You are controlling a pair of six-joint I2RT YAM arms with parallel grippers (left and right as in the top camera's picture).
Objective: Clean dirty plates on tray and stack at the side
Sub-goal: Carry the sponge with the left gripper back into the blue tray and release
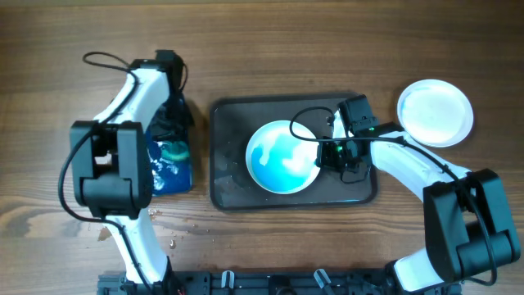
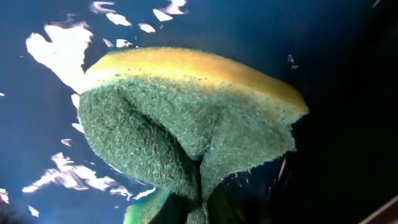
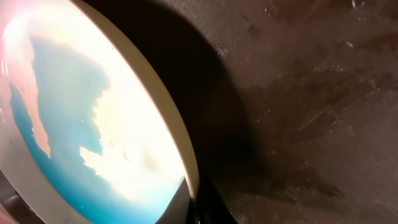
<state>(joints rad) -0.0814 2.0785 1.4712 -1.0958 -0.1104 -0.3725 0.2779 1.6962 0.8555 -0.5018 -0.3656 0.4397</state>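
A white dirty plate (image 1: 283, 156) washed with blue sits tilted over the dark grey tray (image 1: 225, 176). My right gripper (image 1: 326, 154) is shut on this plate's right rim (image 3: 186, 158), a finger on each side of the edge. My left gripper (image 1: 174, 141) hangs over the small dark blue tray (image 1: 184, 176) and is shut on a yellow and green sponge (image 2: 186, 112), pinched at its lower edge so that the green face folds. A clean white plate (image 1: 435, 112) lies on the wood at the far right.
The blue tray holds blue water (image 2: 43, 93) with bright glints. The grey tray's floor (image 3: 311, 93) is wet and scratched. Black cables (image 1: 98, 59) loop above the grey tray (image 1: 307, 119) and beside the left arm.
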